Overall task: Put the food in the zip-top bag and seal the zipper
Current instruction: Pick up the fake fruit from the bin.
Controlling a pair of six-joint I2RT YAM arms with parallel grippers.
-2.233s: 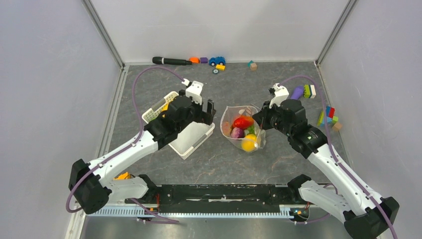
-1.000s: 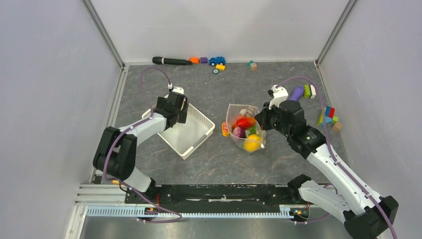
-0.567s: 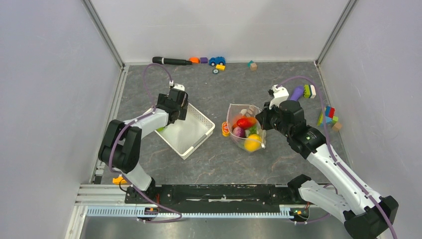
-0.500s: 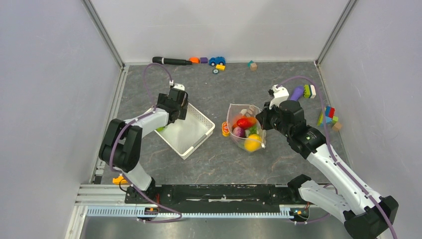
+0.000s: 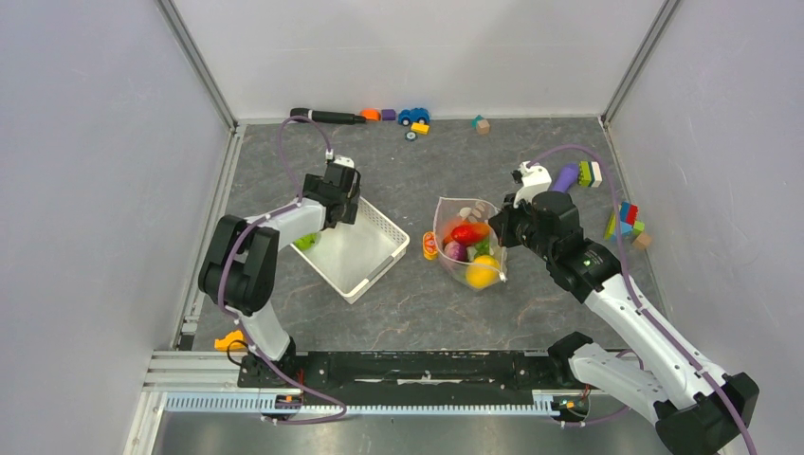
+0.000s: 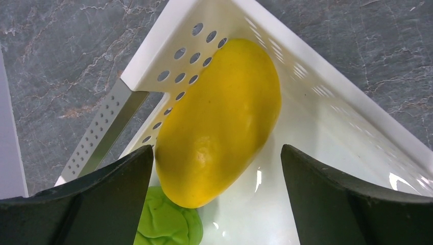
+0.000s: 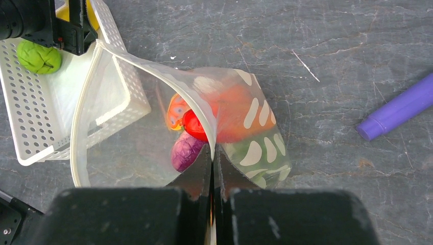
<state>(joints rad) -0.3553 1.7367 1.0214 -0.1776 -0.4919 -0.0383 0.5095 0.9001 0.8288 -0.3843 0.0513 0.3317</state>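
Note:
The white basket [image 6: 327,76] holds a yellow mango [image 6: 219,117] in its far-left corner, with a green toy [image 6: 166,227] touching it. My left gripper [image 6: 217,150] is open, one finger on each side of the mango; in the top view it [image 5: 327,210] hangs over that corner. My right gripper [image 7: 213,153] is shut on the rim of the clear zip-top bag [image 7: 127,143] and holds its mouth open. The zipper [image 7: 153,76] runs along the open rim. Inside are a red chili [image 7: 196,125], purple onion [image 7: 186,150], an orange [image 7: 235,109] and a yellow fruit [image 5: 481,273].
A small orange toy [image 5: 429,246] lies on the floor between basket [image 5: 365,261] and bag [image 5: 455,223]. A purple-handled brush [image 7: 398,109] lies to the right. Coloured blocks [image 5: 626,223], a toy car [image 5: 413,116] and a black marker [image 5: 327,116] line the back and right edges.
My left arm has moved left and down from above the basket's far-right side to its far-left corner, over the mango. My right gripper has kept hold of the bag rim, almost still.

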